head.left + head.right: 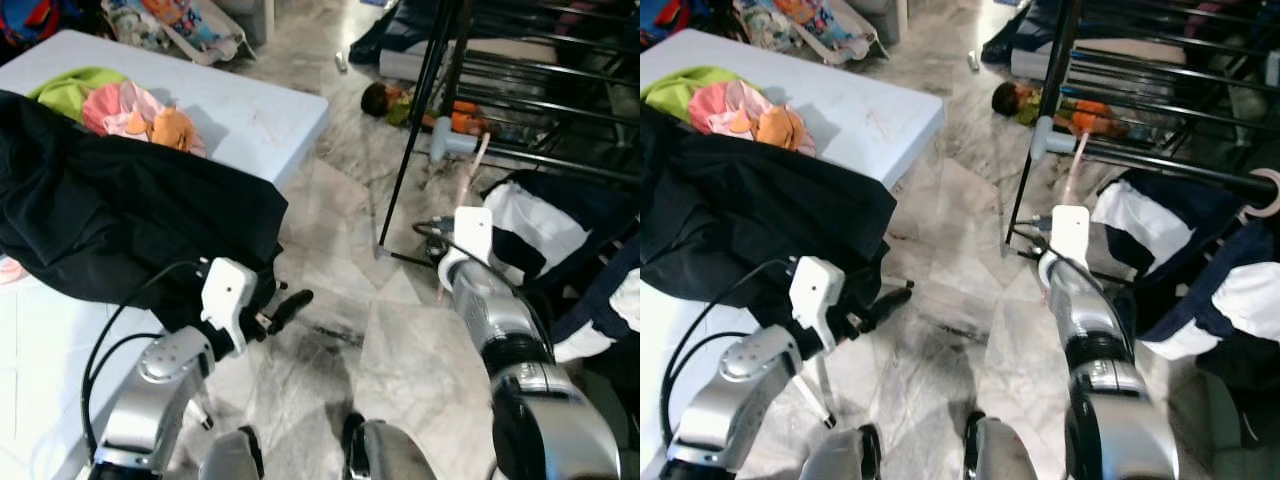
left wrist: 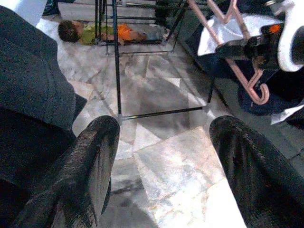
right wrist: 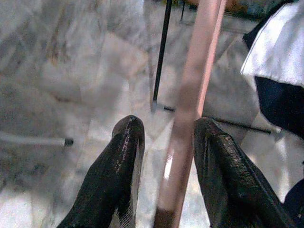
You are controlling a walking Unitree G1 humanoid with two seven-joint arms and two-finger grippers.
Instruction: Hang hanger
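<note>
My right gripper is partly open around a pink hanger, whose bar runs between the two black fingers. The right arm reaches forward over the floor, and the hanger rises from it towards the black clothes rack. In the left wrist view the hanger's hook points down beside the right wrist. My left gripper is open and holds nothing. It hovers over the floor beside the black garment that hangs off the white table.
A navy and white garment hangs on the rack's right side, with another pink hanger's hook on the rail. A doll and toys lie under the rack. Coloured clothes are piled on the table. Marble floor lies between table and rack.
</note>
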